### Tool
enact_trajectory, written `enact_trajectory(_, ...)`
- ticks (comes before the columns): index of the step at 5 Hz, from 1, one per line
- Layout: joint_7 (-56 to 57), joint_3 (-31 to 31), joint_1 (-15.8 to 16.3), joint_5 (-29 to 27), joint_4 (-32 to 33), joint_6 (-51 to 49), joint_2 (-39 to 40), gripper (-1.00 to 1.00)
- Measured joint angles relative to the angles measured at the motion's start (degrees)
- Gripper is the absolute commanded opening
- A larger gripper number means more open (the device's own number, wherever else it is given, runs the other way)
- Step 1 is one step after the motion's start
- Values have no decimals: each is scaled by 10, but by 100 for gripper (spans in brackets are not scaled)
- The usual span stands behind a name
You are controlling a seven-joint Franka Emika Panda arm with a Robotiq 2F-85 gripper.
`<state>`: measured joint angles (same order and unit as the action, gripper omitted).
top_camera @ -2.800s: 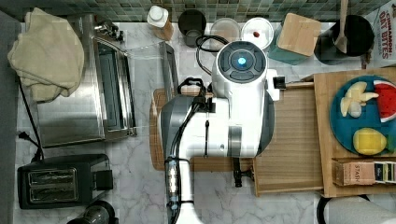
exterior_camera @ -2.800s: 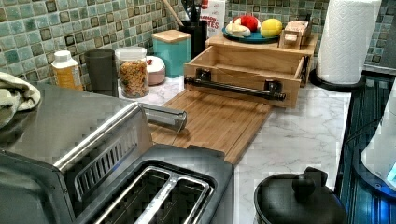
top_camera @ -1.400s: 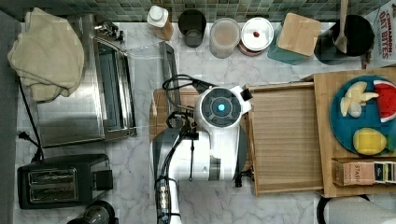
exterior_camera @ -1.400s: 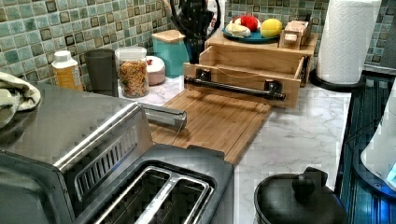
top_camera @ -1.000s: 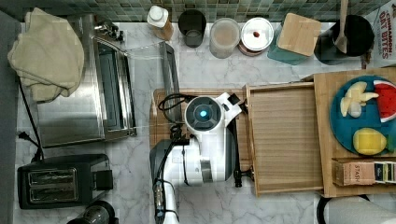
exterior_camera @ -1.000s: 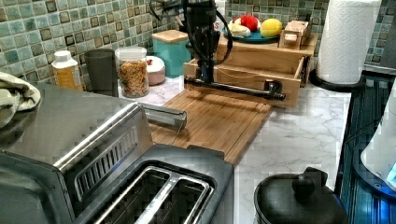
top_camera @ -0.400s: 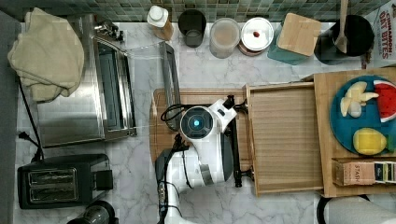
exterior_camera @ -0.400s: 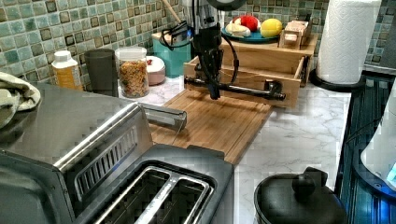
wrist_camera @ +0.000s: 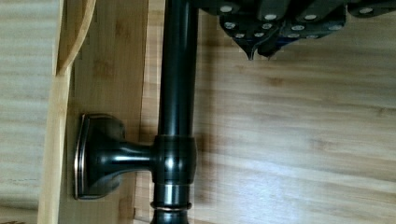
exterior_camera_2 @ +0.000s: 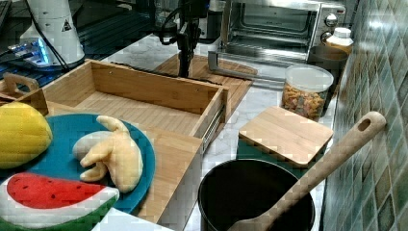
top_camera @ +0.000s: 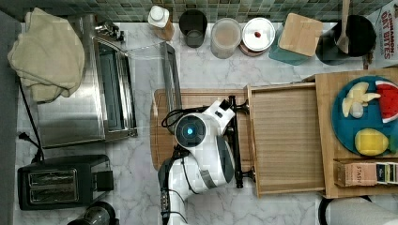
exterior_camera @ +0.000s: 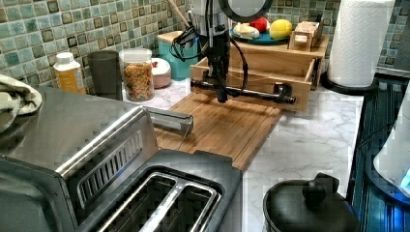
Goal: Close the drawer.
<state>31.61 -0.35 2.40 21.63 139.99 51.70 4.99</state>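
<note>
Nothing of the closing was done yet, as far as I could judge: the drawer [top_camera: 286,140] stood pulled well out from under the stand [top_camera: 326,140], its ribbed floor bare, and the whole push was left to do.

Going across the top view from its left: the board [top_camera: 162,136] lay on the tabletop [top_camera: 141,187], the arm rose over it, and the hand [exterior_camera: 220,94] hung straight down above the board's far end. In the left view its tip came level with the black handle [exterior_camera: 241,93], on the board side of the bar. Whether it touched the bar I could not tell; from the wrist view the fingers [wrist_camera: 254,46] sat just beside the handle, on the side away from the drawer front. They looked drawn close together with nothing between them, so I took the hand to be closed and empty, set to shove rather than grip.

From the hand, then, the handle lay right alongside, the drawer front just beyond it, and the open box stretched away toward the stand with the blue plate [top_camera: 363,117]. The push needed would go that way, square to the bar. The hand stood toward one end of the handle rather than its middle, near a post [wrist_camera: 100,156], so I thought the drawer might skew on its runners.
</note>
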Motion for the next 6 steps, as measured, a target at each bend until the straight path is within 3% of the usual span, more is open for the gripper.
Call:
enact_trajectory(3, 102, -29, -29, -14, 11, 18, 0, -100)
enact_trajectory(6, 267, -56, -83, -16, -56, -19, 51, -100)
